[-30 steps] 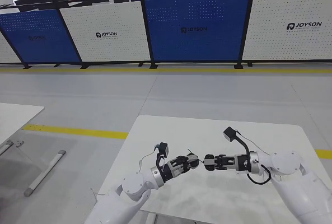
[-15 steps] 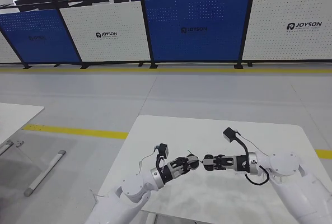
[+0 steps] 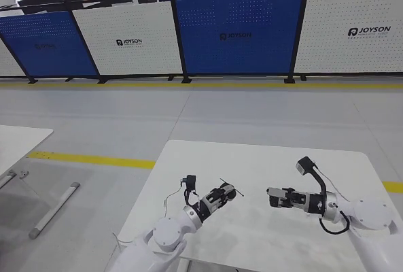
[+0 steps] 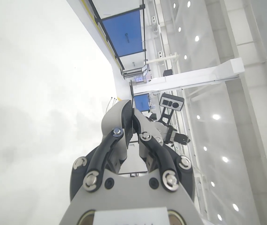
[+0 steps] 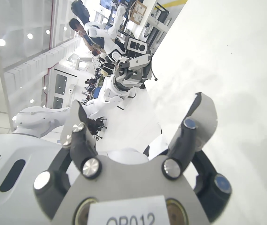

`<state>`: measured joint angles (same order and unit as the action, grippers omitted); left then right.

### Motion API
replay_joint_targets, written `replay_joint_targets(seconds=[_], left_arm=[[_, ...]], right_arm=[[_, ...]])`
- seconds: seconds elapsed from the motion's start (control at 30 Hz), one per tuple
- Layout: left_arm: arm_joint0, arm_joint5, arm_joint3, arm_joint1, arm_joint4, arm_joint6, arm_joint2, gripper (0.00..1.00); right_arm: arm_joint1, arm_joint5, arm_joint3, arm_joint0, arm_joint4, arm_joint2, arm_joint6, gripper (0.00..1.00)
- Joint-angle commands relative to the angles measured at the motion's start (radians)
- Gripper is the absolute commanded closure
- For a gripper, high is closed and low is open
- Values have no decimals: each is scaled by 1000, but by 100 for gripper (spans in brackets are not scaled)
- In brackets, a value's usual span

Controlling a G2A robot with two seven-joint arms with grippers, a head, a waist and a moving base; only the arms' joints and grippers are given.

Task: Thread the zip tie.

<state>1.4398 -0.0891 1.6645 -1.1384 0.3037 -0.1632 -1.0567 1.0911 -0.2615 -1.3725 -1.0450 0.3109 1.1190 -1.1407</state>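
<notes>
White table served as the ref for everything else. L gripper sat over the table, a bit left of its middle, pointing toward the table's right side. Its jaws were pinched narrow on the zip tie, a thin black strip. In the L wrist view the same L gripper had its black ribbed pads pressed together w/ the zip tie clamped between them. A short straight length stuck out past the tips, held off the table. R gripper hung over the table approx at its middle, facing the L one, clearly apart from it w/ bare tabletop between. In its own wrist view the R gripper was spread wide, nothing between its fingers, w/ the table beside it. Couldn't tell how high either claw sat above the table surface. Beyond the table's far edge ran a yellow floor line. Further back stood a row of blue & white pegboard panels. Off the table's left side, well apart, was the corner of a second white table.
</notes>
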Motion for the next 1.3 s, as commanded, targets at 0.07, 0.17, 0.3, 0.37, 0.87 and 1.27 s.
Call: replay_joint_targets(seconds=[0.07, 0.17, 0.3, 0.37, 0.87, 1.27], left_arm=[[0, 0, 0, 0, 1, 3, 2, 100], [0, 0, 0, 0, 1, 3, 2, 100], [-2, 3, -2, 0, -13, 3, 1, 100], [-15, 24, -5, 6, -101, -17, -2, 100], [-59, 190, 39, 32, -216, -240, -63, 100], [-79, 183, 35, 1, 21, -30, -75, 100]], right_arm=[[0, 0, 1, 1, -1, -1, -1, 0], [0, 0, 1, 1, -1, -1, -1, 0], [0, 0, 1, 1, -1, -1, -1, 0], [0, 0, 1, 1, -1, -1, -1, 0], [0, 0, 1, 1, -1, -1, -1, 0], [0, 0, 1, 1, -1, -1, -1, 0]])
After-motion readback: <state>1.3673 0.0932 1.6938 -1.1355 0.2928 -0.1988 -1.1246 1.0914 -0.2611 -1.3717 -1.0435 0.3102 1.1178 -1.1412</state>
